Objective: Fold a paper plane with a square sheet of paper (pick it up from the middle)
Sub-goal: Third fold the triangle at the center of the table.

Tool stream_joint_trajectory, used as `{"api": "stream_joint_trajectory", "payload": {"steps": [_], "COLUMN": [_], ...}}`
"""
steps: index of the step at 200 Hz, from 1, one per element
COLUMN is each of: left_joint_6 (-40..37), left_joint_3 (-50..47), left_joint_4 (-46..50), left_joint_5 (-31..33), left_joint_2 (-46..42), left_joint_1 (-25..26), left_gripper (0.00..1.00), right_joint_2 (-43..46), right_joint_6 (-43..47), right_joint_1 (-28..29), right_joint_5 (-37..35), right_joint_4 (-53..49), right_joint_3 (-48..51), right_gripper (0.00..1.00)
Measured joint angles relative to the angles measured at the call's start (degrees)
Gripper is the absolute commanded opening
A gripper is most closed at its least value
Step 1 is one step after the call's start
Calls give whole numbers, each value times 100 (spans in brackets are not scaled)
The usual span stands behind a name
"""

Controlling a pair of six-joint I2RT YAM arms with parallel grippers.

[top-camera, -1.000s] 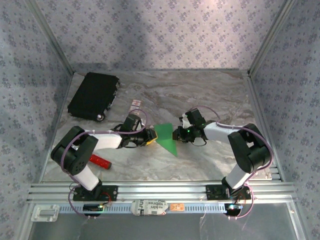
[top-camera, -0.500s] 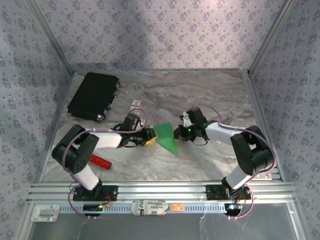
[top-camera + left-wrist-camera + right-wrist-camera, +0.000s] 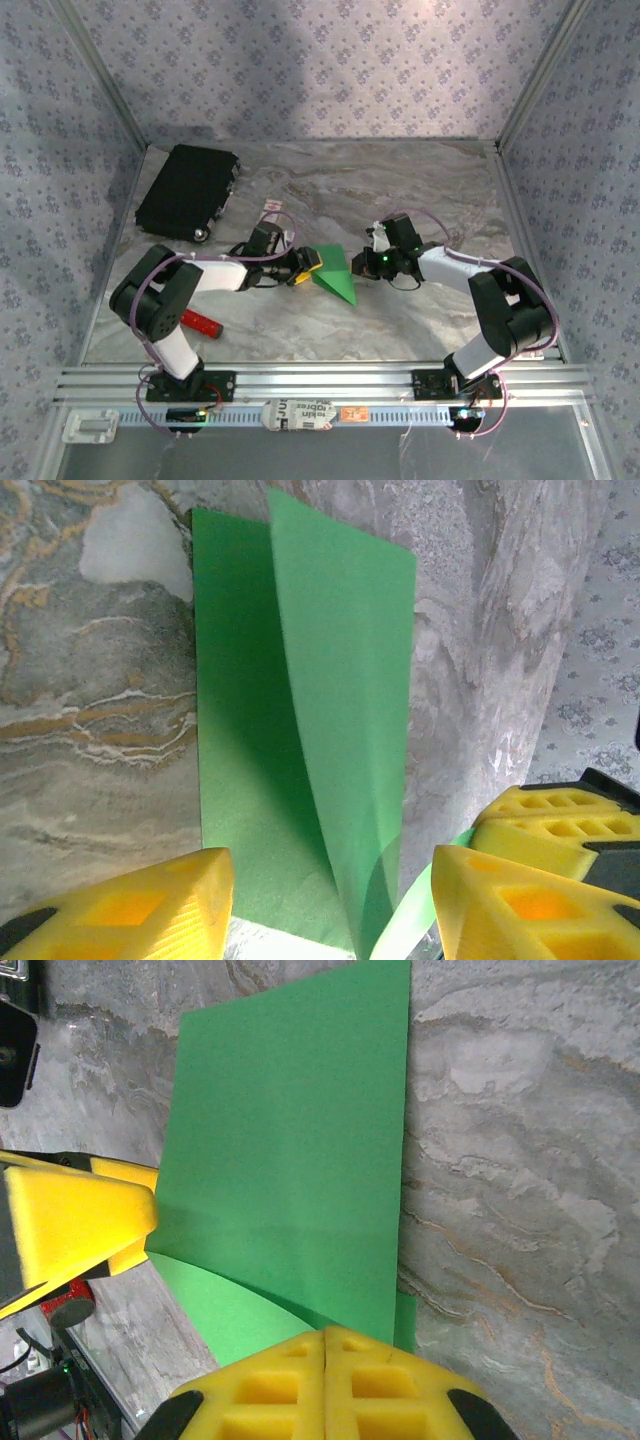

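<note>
The square sheet of paper (image 3: pixel 333 271) is bright green and lies folded on the marble table between both arms. One flap (image 3: pixel 345 670) stands raised above the flat layer (image 3: pixel 240 760). My left gripper (image 3: pixel 330 885) is open at the sheet's left edge, and its yellow fingers (image 3: pixel 125 910) straddle the paper without pinching it. In the top view the left gripper (image 3: pixel 306 264) touches the sheet's left side. My right gripper (image 3: pixel 325 1345) is shut on the near edge of the upper layer (image 3: pixel 290 1130). From above, that right gripper (image 3: pixel 358 265) sits at the sheet's right side.
A black case (image 3: pixel 188 190) lies at the back left, with a small white card with red marks (image 3: pixel 270 208) near it. A red bar-shaped tool (image 3: pixel 200 322) lies by the left arm. Metal frame posts and patterned walls close in the table (image 3: pixel 420 320).
My left gripper has opened and let go of the sheet. The right gripper has closed on the sheet's edge and drawn slightly right, lifting a flap.
</note>
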State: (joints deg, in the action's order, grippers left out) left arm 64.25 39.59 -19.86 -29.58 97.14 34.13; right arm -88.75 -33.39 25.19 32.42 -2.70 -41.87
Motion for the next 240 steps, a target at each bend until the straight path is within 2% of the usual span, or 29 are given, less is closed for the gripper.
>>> {"api": "stream_joint_trajectory", "payload": {"steps": [27,61,90,115,140,156,183,240], "left_joint_6": [94,247,385,448,509,562,595,636], "left_joint_3": [48,188,236,238,236,236,236,236], "left_joint_4": [-127,-358,-581,-723,-785,-855,-911,-916], "left_joint_5": [-109,-234,-304,-345,-367,-389,-409,-420], "left_joint_2": [162,354,444,444,446,446,444,444], "left_joint_1": [0,0,0,0,0,0,0,0], "left_gripper": [47,32,25,25,24,23,21,17], "right_joint_2": [4,11,39,291,835,1403,2194,2181], "right_joint_6": [0,0,-28,-15,105,302,761,1414], "right_joint_1": [0,-11,-20,-17,76,461,1478,2686], "right_joint_5": [0,-2,-7,-83,-461,-953,-1991,-3886], "right_joint_4": [17,20,35,0,-79,-109,-269,-129], "right_joint_3": [28,92,157,293,459,651,772,1084], "right_gripper": [8,10,23,33,42,45,44,44]}}
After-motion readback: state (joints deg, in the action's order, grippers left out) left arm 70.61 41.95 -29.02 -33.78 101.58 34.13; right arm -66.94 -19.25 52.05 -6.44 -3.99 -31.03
